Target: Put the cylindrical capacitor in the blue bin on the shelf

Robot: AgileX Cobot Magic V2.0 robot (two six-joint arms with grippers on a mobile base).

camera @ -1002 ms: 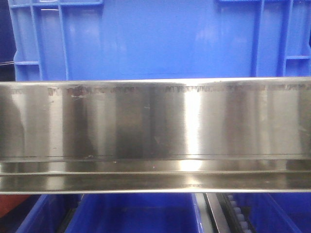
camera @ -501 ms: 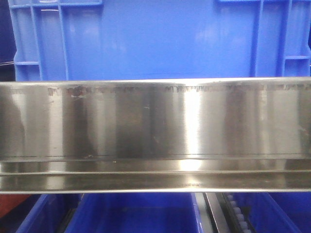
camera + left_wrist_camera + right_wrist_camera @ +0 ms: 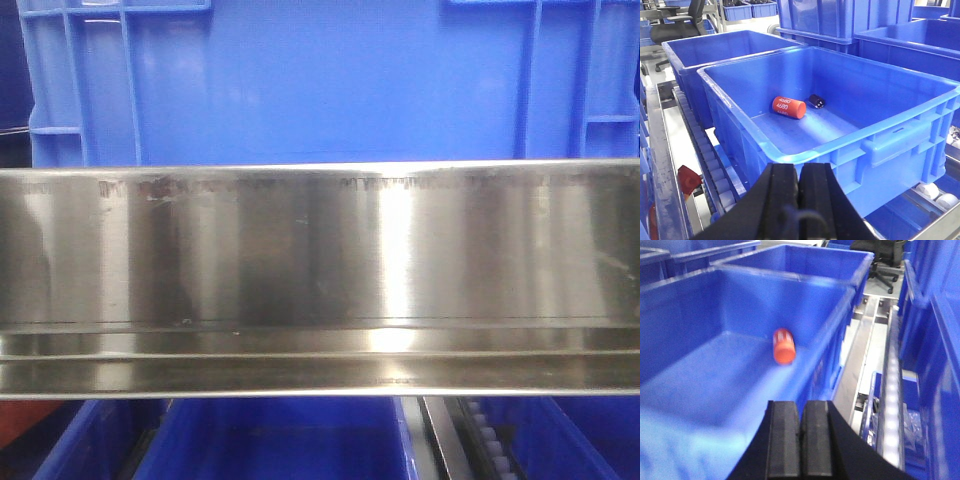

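1. In the front-facing view we see only the shelf [image 3: 320, 270]: one long shiny steel rail goes across the whole picture. A blue crate [image 3: 330, 80] stands behind and above the rail, and parts of other blue bins show below it. No arm and no capacitor are visible in this view.

2. In the left wrist view the cylindrical capacitor [image 3: 788, 107] lies on its side on the floor of a large blue bin [image 3: 900, 135], toward the far wall. We can read the white "4680" on its orange-red side.

3. Just to the right of the capacitor, in the same bin, lies a small black cylinder [image 3: 815, 101]. The two are near each other, but we cannot tell if they touch.

4. The left gripper [image 3: 799, 192] is at the bottom of this view, outside the bin and in front of its near rim. Its two black jaws are pressed together and nothing is between them.

5. A roller track [image 3: 705, 160] runs along the left side of the bin, and a small red object [image 3: 689, 177] lies beside the track.

6. In the right wrist view, which is blurred, we see an orange-red cylinder [image 3: 784, 346] lying in a blue bin [image 3: 685, 355], close to its right wall.

7. The right gripper [image 3: 800, 440] is at the bottom edge of this view, near the rim. Its jaws are also pressed together and they hold nothing.

8. An office chair [image 3: 885, 257] stands in the background of the right wrist view.
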